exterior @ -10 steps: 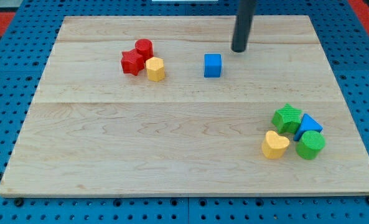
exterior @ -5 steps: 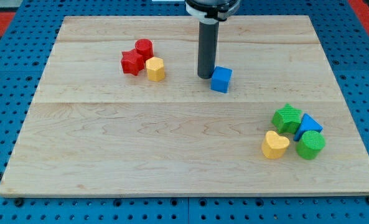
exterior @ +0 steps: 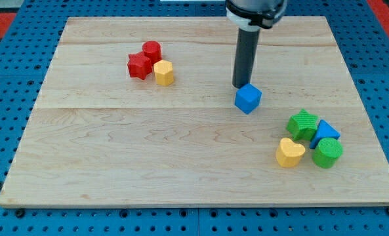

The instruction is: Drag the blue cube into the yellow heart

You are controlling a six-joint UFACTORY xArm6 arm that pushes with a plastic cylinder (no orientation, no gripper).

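The blue cube (exterior: 248, 98) sits right of the board's middle, turned at an angle. My tip (exterior: 240, 86) touches its upper left side. The yellow heart (exterior: 289, 152) lies toward the view's lower right, well below and right of the cube, touching a green star (exterior: 303, 123).
A blue triangle (exterior: 325, 132) and a green cylinder (exterior: 327, 153) sit right of the heart. A red star (exterior: 139, 65), a red cylinder (exterior: 152, 50) and a yellow hexagon (exterior: 163, 73) cluster at upper left. The wooden board (exterior: 115, 164) lies on a blue pegboard.
My tip swung from the cube's upper right to its upper left and pushed it down and right. The cube has slid toward the yellow heart and rotated.
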